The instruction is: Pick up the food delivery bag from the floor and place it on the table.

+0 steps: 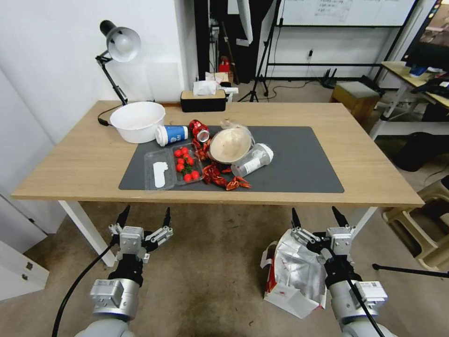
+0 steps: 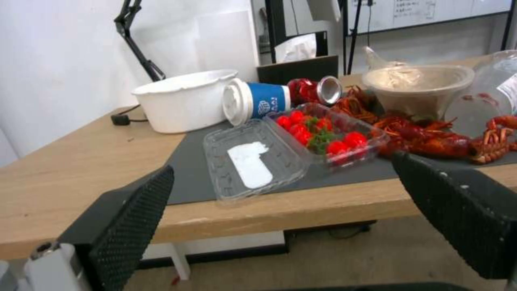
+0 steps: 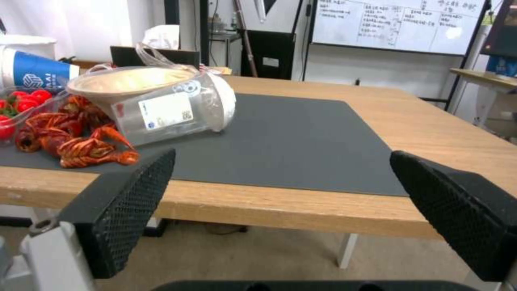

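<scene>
The food delivery bag (image 1: 292, 274) stands open on the floor (image 1: 210, 262) below the table's front edge, white with a red side and silver foil lining showing. My right gripper (image 1: 317, 219) hovers open just above and beside the bag's far rim, touching nothing, its fingers (image 3: 129, 210) spread wide in front of the table (image 3: 323, 210). My left gripper (image 1: 144, 218) is open over bare floor to the left, level with the table's front edge (image 2: 242, 218). The table (image 1: 89, 159) is a long light-wood top with a dark grey mat (image 1: 290, 164).
On the mat lie a clear tray of cherry tomatoes (image 1: 186, 164), crayfish shells (image 1: 220, 178), a beige bowl (image 1: 230, 145), a tipped blue cup (image 1: 172, 135) and a clear cup (image 1: 252, 160). A white bowl (image 1: 137, 120), lamp (image 1: 117, 51) and tissue box (image 1: 203, 99) stand behind. White table legs (image 1: 86, 229) flank the floor space.
</scene>
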`<state>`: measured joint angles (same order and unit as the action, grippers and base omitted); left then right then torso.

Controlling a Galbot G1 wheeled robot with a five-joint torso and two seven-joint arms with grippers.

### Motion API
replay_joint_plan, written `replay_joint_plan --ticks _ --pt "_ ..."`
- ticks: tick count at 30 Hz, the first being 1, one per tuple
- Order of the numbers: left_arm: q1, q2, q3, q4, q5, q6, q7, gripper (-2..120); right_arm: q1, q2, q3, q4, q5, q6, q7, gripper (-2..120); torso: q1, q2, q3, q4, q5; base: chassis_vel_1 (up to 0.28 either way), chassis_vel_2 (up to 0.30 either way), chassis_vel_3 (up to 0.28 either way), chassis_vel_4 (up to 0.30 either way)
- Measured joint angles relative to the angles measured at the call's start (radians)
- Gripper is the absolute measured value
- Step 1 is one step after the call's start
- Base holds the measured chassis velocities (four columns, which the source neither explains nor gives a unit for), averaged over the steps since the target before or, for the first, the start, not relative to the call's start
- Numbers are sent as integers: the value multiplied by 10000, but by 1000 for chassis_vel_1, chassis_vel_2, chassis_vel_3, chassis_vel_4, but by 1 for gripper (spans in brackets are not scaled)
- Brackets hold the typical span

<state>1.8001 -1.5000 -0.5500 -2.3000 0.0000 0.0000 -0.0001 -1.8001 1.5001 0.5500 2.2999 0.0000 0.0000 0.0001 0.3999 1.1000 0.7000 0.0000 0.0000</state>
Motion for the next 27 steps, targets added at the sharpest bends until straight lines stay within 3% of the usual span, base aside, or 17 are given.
replay_joint_plan --ticks 18,22,27 --pt "-6 24 9 0 -62 58 -42 100 -10 4 15 24 11 -73 -28 100 0 0 0 0 -1 0 0 0 0" --pt "-94 283 139 -226 -723 717 -567 100 -130 73 210 321 156 -774 -353 100 0 0 0 0 0 0 0 0 0" --pt "-308 925 470 -777 -2326 2335 -1850 100 -421 254 664 1035 504 -2444 -1145 100 0 0 0 -1 -2 0 0 0 0"
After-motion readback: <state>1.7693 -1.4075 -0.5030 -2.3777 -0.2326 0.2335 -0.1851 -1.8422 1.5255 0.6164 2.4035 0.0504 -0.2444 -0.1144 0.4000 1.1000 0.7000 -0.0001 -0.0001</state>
